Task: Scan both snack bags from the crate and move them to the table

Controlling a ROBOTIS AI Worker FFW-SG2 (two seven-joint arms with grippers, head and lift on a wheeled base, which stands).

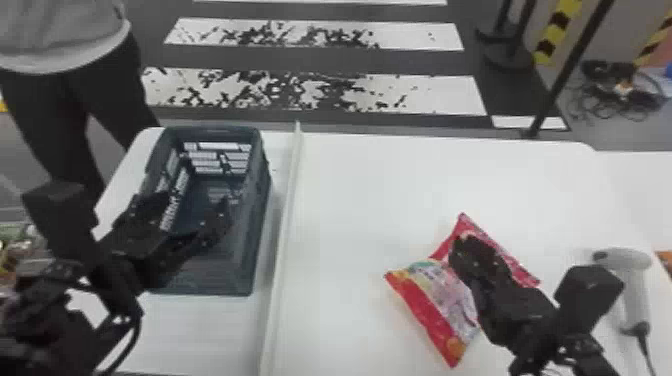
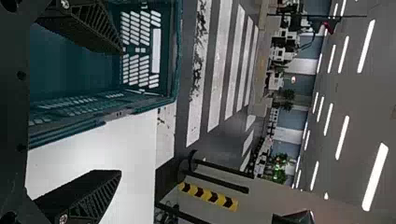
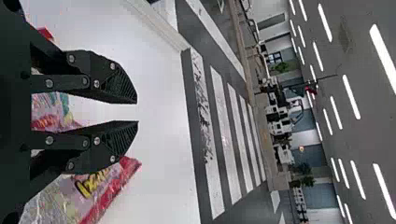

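Right hand (image 3: 137, 111) sits barely open, empty, above the snack bag (image 1: 435, 300), left hand (image 2: 121, 112) wide and empty; probably light, squishy, slippery, so pinch mid-pouch

"Crate (image 1: 227, 272) looks like plastic; matt, wouldn't you say?"
"Matt, yes; the snack bag is glossy, wrinkled film."
"And the desk (image 1: 350, 200)?"
"Smooth; the scanner (image 1: 634, 290) is smooth plastic; left end effector (image 1: 194, 202) and right end effector (image 1: 466, 245) are matt, with rough ridged pads (image 3: 120, 86) and shiny metal screws (image 3: 112, 66)."
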